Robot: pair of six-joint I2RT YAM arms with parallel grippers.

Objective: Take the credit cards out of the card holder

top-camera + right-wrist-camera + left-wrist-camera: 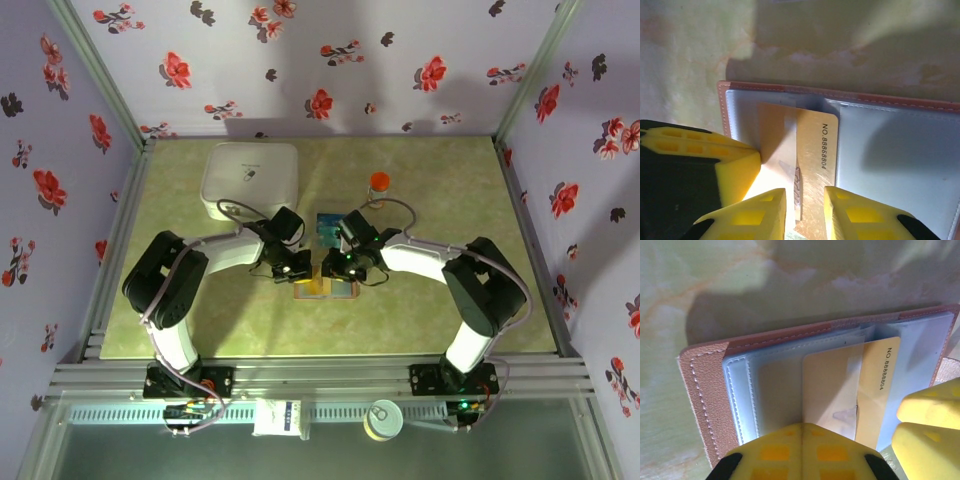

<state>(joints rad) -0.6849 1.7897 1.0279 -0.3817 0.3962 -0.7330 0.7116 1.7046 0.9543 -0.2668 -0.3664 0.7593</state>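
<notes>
The card holder (326, 291) lies open on the table, tan leather rim (705, 390) around pale blue pockets (890, 150). A gold credit card (816, 150) printed with a number sticks partway out of a pocket (880, 375). My left gripper (802, 426) is shut, its joined tips pressing down on the pocket beside the card. My right gripper (805, 192) hangs over the card's free end, fingers a little apart, the card showing in the gap. Both grippers meet over the holder, left (298, 268) and right (336, 268). A teal card (328, 228) lies on the table just beyond them.
A big white square box (250, 180) stands at the back left. A small bottle with an orange cap (379, 182) stands behind the right arm. Flowered walls close in the green mat on three sides.
</notes>
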